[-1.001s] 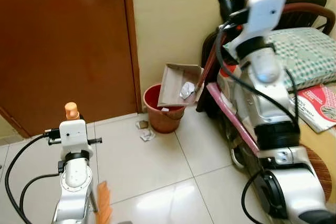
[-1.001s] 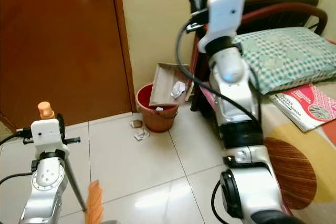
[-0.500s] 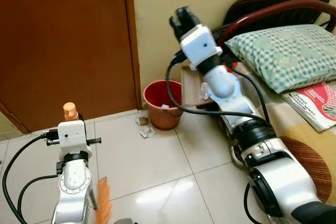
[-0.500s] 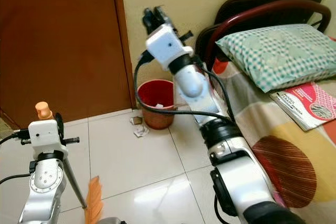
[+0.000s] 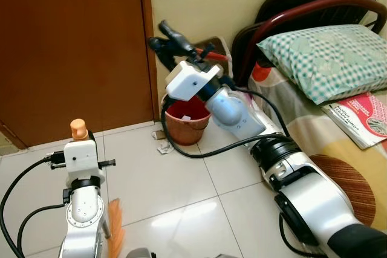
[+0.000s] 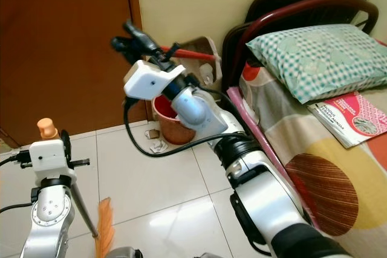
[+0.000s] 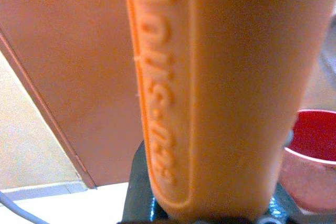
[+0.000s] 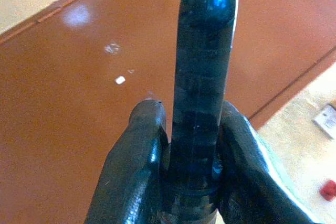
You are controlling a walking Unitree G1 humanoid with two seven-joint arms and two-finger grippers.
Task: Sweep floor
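Swinging across from the bed side toward the door, the right arm had turned over in that last second, and the dustpan that a moment earlier tipped paper scraps into the red bin now hung in the air above and behind it, its mouth turned away from the bin.

Starting from the left: the left gripper (image 5: 80,143) stood low over the tiles, fingers closed around the orange broom handle (image 7: 220,77), whose knob poked up above the wrist while the orange bristles (image 5: 114,228) hung down beside the arm. That arm had hardly budged.

Further along, by the brown door (image 5: 66,46), a few paper scraps (image 5: 163,147) lay on the floor (image 5: 181,197) just beside the red bin (image 5: 184,126), with a bit of white rubbish visible inside it. So the emptying looked unfinished, and not clean, to my eye.

Above the bin, the right gripper (image 8: 184,145) pointed toward the door, both fingers clamped on the dark tip of the dustpan handle (image 8: 202,61). The red shaft ran back from it to the dustpan (image 6: 199,58) held up in the air.

To the right sat the bed (image 5: 363,167) with its checked pillow (image 5: 320,55) and a red booklet (image 5: 363,119).

I judged the sweeping nearly finished, with those spilled scraps by the bin left to gather and the dustpan still to empty.
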